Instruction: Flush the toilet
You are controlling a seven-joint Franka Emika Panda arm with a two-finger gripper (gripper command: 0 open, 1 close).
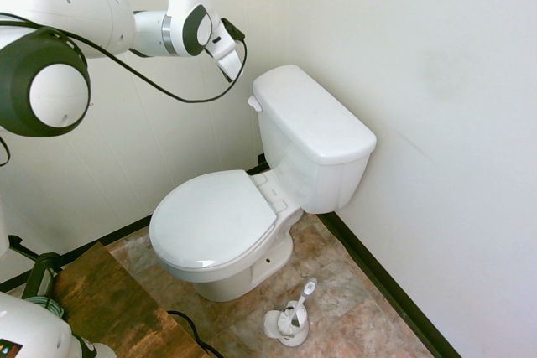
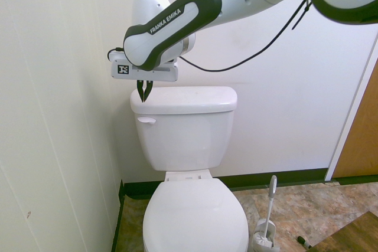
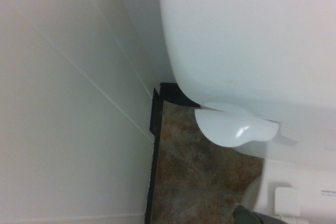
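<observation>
So the claw (image 2: 143, 91) is hanging fingers-down, tips pinched nearly together, gripping nothing, right over the toilet (image 2: 186, 140) tank's corner. The flush lever (image 2: 146, 120) is sitting just below it on the tank front. Off to the far side, a toilet brush (image 2: 269, 213) is standing in its holder (image 2: 263, 241). The wall is crowding the claw's other side.

White toilet (image 1: 252, 199) against wall, seat lid closed, tank lid on.

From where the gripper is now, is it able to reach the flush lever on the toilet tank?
Probably yes. The gripper hangs above the tank's corner, almost directly over the flush lever, fingers nearly together. Nothing lies between them; only the lid edge juts out slightly, and the side wall stands near.
</observation>
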